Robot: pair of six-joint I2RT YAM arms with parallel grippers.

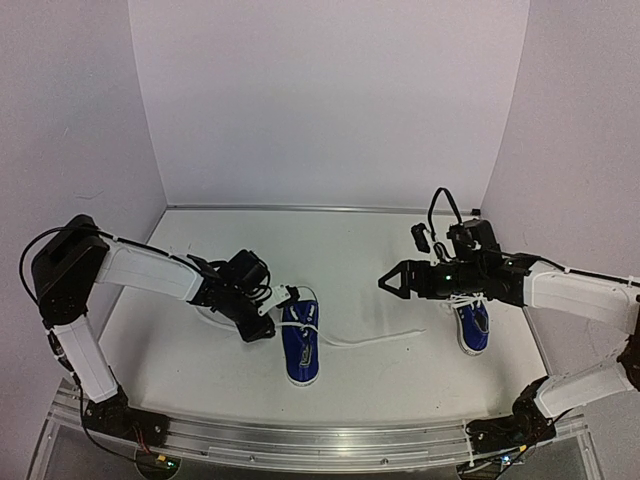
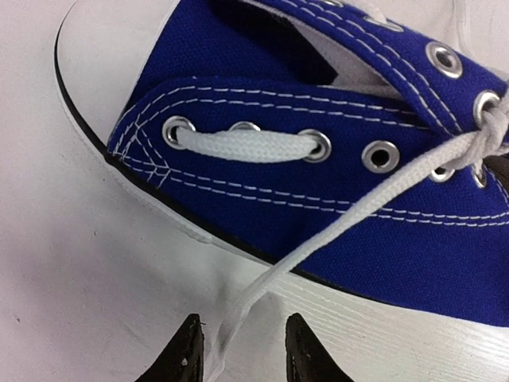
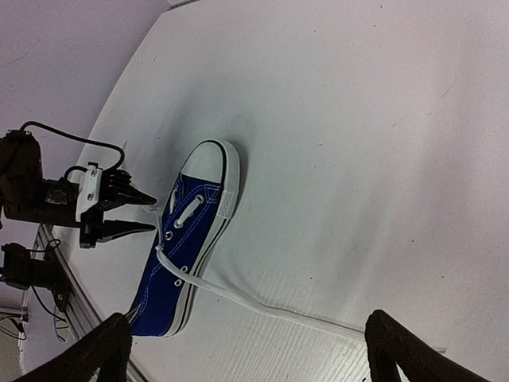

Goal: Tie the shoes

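Gripper (image 2: 242,350) on left arm (image 1: 150,270) sits low beside shoe (image 2: 262,103), lace (image 2: 382,188) between fingers (image 2: 306,360)

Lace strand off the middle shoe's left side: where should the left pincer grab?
Take the lace strand low, just past the white sole, where it runs free to the table. Come from the shoe's left, left pincer straddling it; higher up it lies against canvas.

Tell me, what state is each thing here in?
Middle shoe, untied, upright.
Long lace, loose, trailing across the table.
Other shoe, partly hidden under the right arm, lacing unclear.
Left gripper, part open, a lace strand between its fingers.
Right gripper, wide open, empty.
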